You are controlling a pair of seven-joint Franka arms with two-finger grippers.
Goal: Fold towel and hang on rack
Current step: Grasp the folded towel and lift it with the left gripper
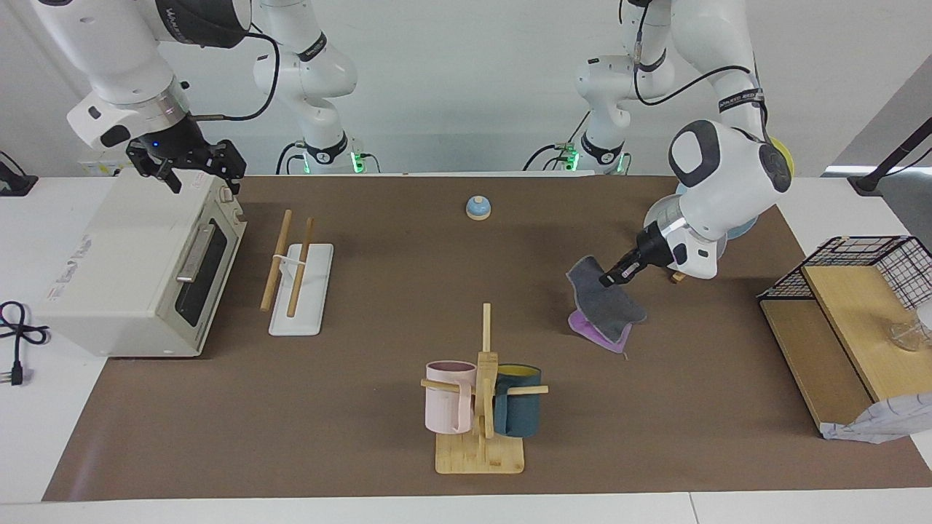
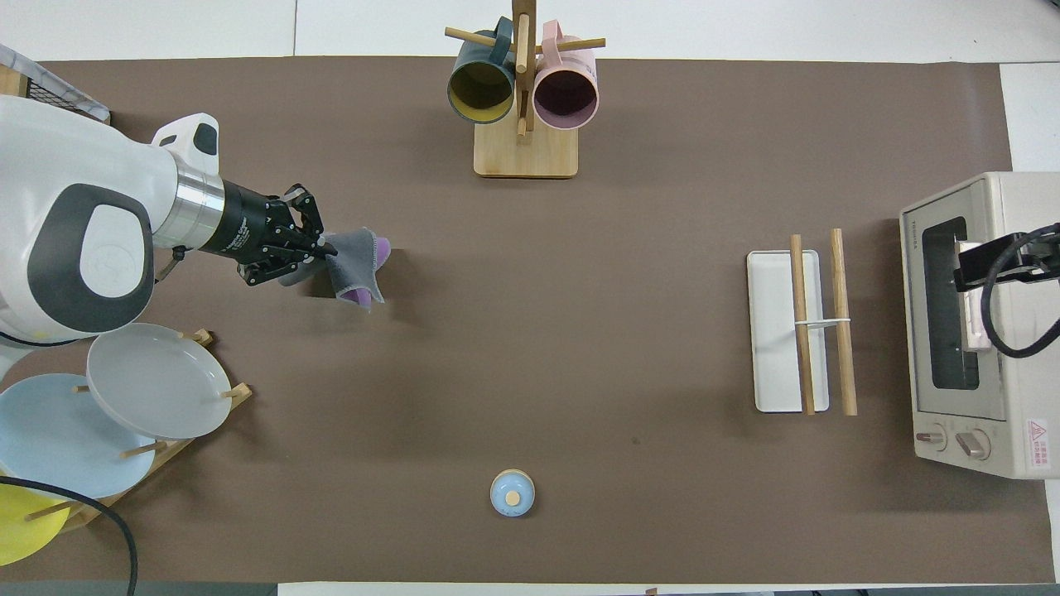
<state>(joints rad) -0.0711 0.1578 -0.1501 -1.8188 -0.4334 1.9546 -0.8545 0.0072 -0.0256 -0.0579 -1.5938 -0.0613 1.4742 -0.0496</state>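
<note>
- Facing view: the left gripper (image 1: 610, 277) pinches an upper edge of the towel (image 1: 608, 304), fingers clenched on the cloth. The grey face is lifted and doubled over the purple face, whose lower edge hangs clear of the table, apparently mid-fold.
- The towel hangs toward the left arm's end of the table. The rack (image 1: 297, 274) stands well apart toward the right arm's end, beside the toaster oven (image 1: 142, 266); its rods are bare.
- The right gripper (image 1: 195, 164) waits over the oven's top; its fingers are parted.
- Overhead view: the left gripper (image 2: 319, 246) reaches down at a slant and holds the bunched towel (image 2: 358, 263) near the plate stand (image 2: 178, 389), likely to carry the fold across.
- The mug tree (image 2: 524, 99) lies farther from the robots than the towel, and the rack (image 2: 797, 331) is untouched.
</note>
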